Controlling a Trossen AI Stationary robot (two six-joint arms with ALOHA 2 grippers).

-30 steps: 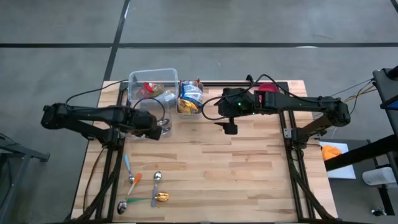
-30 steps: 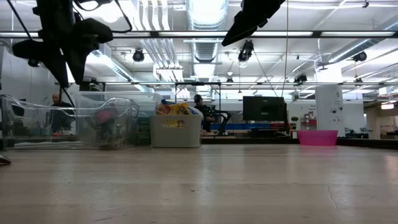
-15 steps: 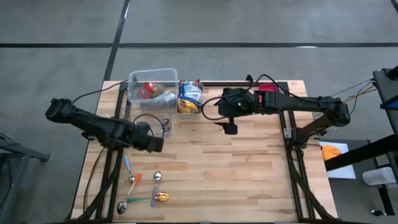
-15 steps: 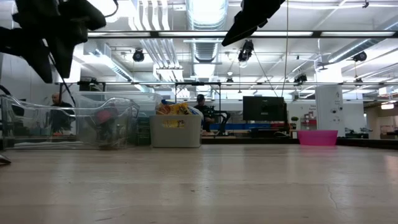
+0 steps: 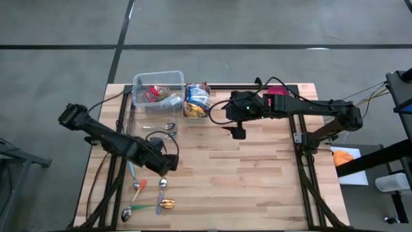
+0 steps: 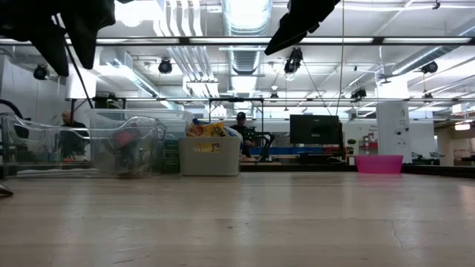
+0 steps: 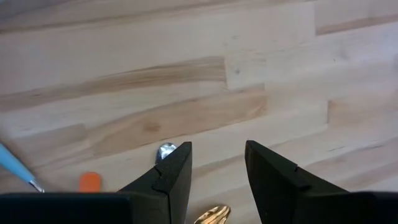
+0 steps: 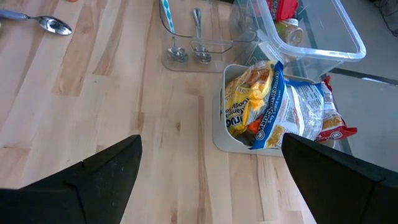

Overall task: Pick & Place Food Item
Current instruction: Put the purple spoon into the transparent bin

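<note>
Snack bags (image 5: 197, 102) (image 8: 273, 112) stand in a small grey bin (image 8: 219, 134) at the table's far side. Beside it, a clear bin (image 5: 158, 77) holds a red packet (image 5: 153, 92) and other food items. My left gripper (image 5: 164, 169) (image 7: 217, 149) hangs open over bare wood at the near left, pointing down, with nothing between its fingers. A spoon's bowl (image 7: 166, 149) lies just beyond its fingertips. My right gripper (image 5: 238, 133) (image 8: 211, 143) hangs wide open above the table's middle, just right of the grey bin and on its near side.
Loose spoons (image 5: 161, 188) and a gold-coloured piece (image 5: 168, 205) lie near the front left. A clear utensil holder (image 5: 162, 126) (image 8: 186, 46) with a spoon stands in front of the clear bin. The table's right half is bare wood (image 5: 270, 180) except for a pink bowl at its far side.
My left gripper has swung away from the clear utensil holder toward the table's near edge and a little right, its wrist rolling as it went. It now hangs above the loose spoons. Its finger gap is unchanged.
</note>
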